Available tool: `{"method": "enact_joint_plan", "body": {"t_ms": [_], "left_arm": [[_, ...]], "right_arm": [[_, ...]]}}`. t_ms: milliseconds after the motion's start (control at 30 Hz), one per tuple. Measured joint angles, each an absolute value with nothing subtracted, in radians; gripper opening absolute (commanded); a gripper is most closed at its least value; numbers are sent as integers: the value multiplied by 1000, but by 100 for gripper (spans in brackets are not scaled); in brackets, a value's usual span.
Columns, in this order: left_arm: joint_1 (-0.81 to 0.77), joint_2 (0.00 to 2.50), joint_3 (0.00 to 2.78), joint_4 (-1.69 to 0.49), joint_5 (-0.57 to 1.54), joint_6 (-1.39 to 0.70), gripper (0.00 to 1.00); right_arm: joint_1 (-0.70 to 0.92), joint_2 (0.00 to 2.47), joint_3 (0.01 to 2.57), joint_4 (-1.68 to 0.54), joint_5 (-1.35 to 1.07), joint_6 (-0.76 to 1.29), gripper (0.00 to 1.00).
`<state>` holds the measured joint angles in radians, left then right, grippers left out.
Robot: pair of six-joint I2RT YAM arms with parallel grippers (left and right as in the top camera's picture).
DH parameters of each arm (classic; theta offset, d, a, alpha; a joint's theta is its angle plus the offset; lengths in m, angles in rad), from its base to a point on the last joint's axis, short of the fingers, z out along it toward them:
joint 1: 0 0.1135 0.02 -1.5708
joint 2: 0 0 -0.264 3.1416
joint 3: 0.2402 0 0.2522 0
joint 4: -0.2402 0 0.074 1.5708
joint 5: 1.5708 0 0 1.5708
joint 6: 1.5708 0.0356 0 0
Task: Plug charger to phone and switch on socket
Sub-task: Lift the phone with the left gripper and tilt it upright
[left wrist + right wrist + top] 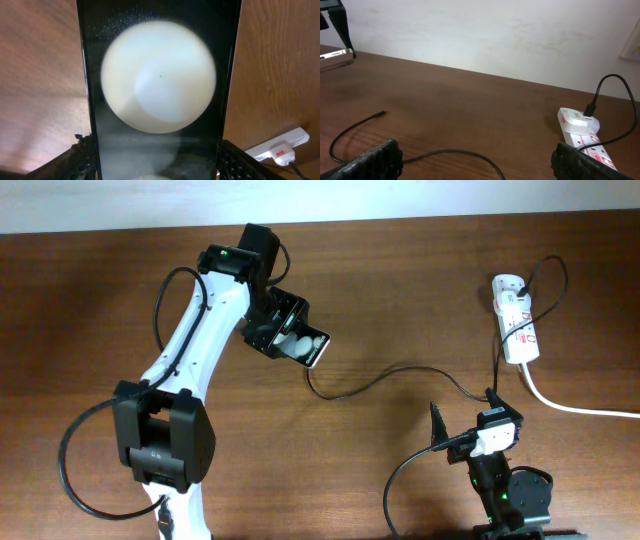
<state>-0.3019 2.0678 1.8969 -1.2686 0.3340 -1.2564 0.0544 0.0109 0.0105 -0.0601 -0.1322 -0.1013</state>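
Count: arms x2 (L arm (195, 330), R arm (500, 480)); phone (308, 345) x1; charger (380, 380) x1; socket (516, 325) x1, w/ white cord (570, 405) x1; table (400, 260) x1.

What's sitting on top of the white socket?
A white plug with the charger running from it sits on the socket. The holes beneath it are hidden.

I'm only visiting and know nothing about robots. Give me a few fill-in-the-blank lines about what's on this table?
1. The left gripper is shut on the ____.
2. The right gripper is ____ and holds nothing.
3. The tip of the charger lies loose on the ____.
4. Its other end runs to the white ____.
Missing words: phone; open; table; socket.
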Motion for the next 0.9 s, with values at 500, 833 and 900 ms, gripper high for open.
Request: {"method": "enact_joint_plan", "body": {"t_ms": [500, 833, 900], "left_arm": [[-302, 2068, 1898, -1343, 382, -1355, 2], [-290, 2068, 1898, -1339, 405, -1351, 0], [-282, 2068, 1898, -1338, 407, -1351, 0]], "right_arm": [[54, 11, 10, -60, -132, -102, 99], [54, 11, 10, -60, -132, -101, 99], [54, 11, 10, -60, -132, -101, 99]]}}
